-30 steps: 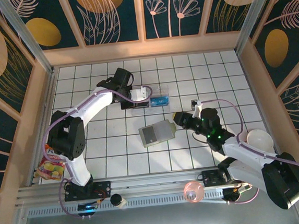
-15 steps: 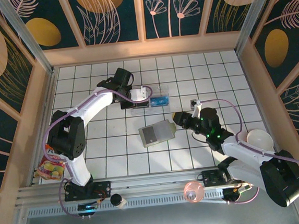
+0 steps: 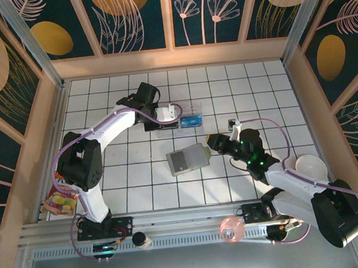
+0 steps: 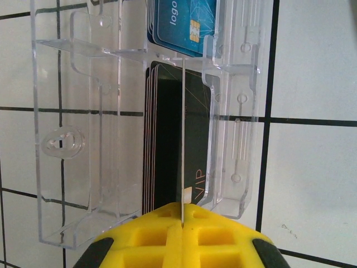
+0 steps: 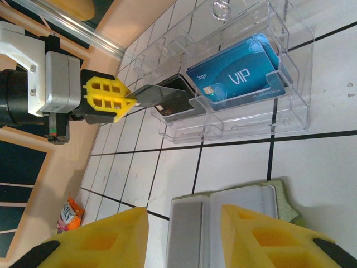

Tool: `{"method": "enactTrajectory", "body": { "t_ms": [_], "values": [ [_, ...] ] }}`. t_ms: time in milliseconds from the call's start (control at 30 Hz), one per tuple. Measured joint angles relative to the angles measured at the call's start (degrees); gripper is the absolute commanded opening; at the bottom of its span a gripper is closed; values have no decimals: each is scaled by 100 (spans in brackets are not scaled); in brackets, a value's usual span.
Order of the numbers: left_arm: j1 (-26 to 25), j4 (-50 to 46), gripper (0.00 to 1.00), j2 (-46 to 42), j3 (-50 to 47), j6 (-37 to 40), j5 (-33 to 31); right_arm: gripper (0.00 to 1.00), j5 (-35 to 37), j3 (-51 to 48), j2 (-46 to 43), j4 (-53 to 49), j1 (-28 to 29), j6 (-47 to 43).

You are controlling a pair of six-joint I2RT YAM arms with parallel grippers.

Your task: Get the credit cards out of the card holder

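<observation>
Small olive-green folding card holder (image 3: 189, 159) is lying open and flat on the white tiled table (image 3: 133, 182), cream and grey inside facing up, roughly mid-table between my two arms. I can't tell if anything's left in its pockets. One half shows a flat grey panel that could be a card or just the lining.

My read on the step: I'm at the drop-off for one card. The left hand (image 4: 182, 215) is clamped on a thin dark grey card (image 5: 159, 94), with the yellow fingers together on its near end. From the left wrist cam I see that card edge-on, standing right over the clear plastic box (image 4: 78, 139).

The box has two compartments in use. One holds a stack of black cards (image 4: 164, 139), and the one further from the left hand holds blue cards (image 4: 178, 22) with a chip and "VIP" on them. My card is lined up with the black stack.

The right hand (image 5: 184, 223) has its fingers apart, parked at the card holder's right edge. I can't tell whether it's touching it.

Next I think I need to ease the card down into the black compartment without catching the divider, then open the left fingers. After that I'd check the card holder for more.
</observation>
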Motion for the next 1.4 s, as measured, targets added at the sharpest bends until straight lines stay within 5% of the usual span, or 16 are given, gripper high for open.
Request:
{"method": "enactTrajectory", "body": {
  "t_ms": [800, 1133, 1400],
  "values": [
    [-9, 474, 0, 63, -258, -76, 44, 39, -63, 59, 85, 26, -37, 0],
    [-44, 809, 29, 63, -358, -205, -4, 39, -70, 72, 85, 42, -57, 0],
    [-44, 1305, 32, -44, -682, -387, -72, 40, -109, 72, 85, 42, -63, 0]
  ]
}}
